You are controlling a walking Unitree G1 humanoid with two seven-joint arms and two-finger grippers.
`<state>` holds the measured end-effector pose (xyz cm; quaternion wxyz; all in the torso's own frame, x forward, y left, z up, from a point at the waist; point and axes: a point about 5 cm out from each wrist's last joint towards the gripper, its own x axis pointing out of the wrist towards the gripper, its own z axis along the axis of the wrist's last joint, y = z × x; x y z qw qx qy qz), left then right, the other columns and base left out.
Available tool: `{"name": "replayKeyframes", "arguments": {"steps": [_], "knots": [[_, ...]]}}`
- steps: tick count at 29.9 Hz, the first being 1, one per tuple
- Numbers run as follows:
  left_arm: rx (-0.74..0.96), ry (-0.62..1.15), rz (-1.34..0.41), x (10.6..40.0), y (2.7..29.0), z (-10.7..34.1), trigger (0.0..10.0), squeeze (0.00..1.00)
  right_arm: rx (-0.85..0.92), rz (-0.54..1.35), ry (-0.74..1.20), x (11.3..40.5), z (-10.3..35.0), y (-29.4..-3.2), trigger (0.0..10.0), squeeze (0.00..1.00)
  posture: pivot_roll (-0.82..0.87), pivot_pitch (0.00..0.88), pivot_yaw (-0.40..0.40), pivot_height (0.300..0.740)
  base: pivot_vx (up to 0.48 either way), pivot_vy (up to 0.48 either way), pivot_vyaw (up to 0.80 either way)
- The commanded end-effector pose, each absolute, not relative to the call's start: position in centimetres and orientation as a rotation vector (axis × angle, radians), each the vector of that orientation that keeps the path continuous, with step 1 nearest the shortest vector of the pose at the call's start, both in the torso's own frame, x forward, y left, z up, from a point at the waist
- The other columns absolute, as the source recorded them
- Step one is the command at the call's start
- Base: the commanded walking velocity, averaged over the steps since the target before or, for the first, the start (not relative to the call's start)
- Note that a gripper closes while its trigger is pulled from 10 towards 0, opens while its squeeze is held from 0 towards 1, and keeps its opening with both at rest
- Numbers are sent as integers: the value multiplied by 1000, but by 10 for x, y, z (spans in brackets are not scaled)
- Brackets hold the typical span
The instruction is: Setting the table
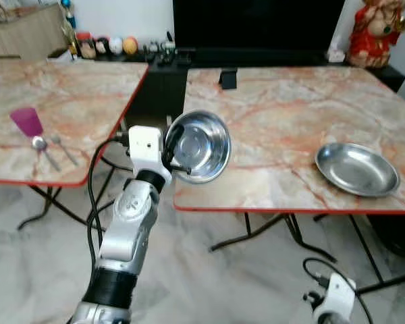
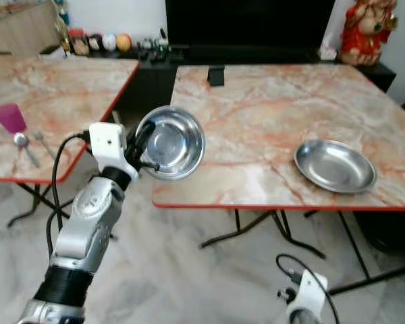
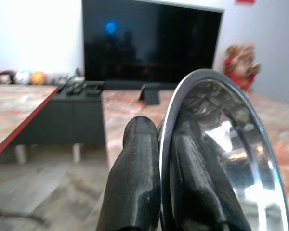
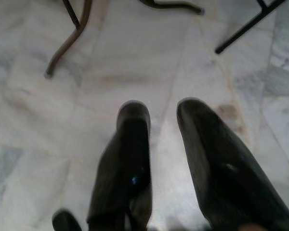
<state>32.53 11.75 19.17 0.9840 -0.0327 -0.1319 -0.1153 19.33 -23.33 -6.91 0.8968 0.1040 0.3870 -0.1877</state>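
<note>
Left fingers: I have the two long black fingers [image 3: 135,183] clamped on the rim of a shiny round stainless-steel bowl [image 1: 201,145], one finger outside the wall, one inside.
Left gripper [image 1: 174,150]: raised on its silver arm at the near left corner of the right-hand marble-patterned table with red edging [image 1: 283,108].
Bowl attitude: tilted steeply, almost on edge, mouth facing the camera; it overlaps the table corner in the head views, and I cannot tell whether it touches the top.
Bowl contents: nothing inside that I can see.
Right fingers: parted, holding nothing, pointing down at the pale marble floor [image 4: 135,62].
Right gripper [image 4: 168,144]: hanging low beside the table's black folding legs, idle.
Risk, slip: I judge a rim pinch on smooth steel to be a weak hold; the tilted bowl could rotate or slide out as I lower it.
Risk, edge: the bowl is near the table's border; released too early, it could tip off to the floor.
Risk, knock: a low approach could strike the rim against the red edge.
Other container: a shallow round steel plate [image 1: 356,169] lies flat on the same table, well apart to the right, holding nothing.
Left-hand table [image 1: 88,94]: a magenta plastic cup [image 1: 27,121], with a metal spoon [image 1: 43,150] and a metal fork [image 1: 63,148] just beside it.
Cup contents: not visible.
</note>
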Motion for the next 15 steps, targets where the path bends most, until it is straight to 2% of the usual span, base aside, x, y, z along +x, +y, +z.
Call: {"name": "replayKeyframes", "arguments": {"steps": [1, 10, 15], "knots": [[-52, -293, -233, 325, 115, 199, 10000, 0, 206, -389, 804, 193, -69, -236, 10000, 0, 37, 0, -31, 740, 0, -337, 0], [-44, -289, -218, 326, 118, 199, 10000, 0, 189, -378, 806, 194, -68, -235, 10000, 0, 42, 0, -34, 740, 0, -340, 0], [-42, -285, -217, 325, 119, 198, 10000, 0, 190, -380, 805, 194, -68, -235, 10000, 0, 44, 0, -34, 740, 0, -335, 688]]}}
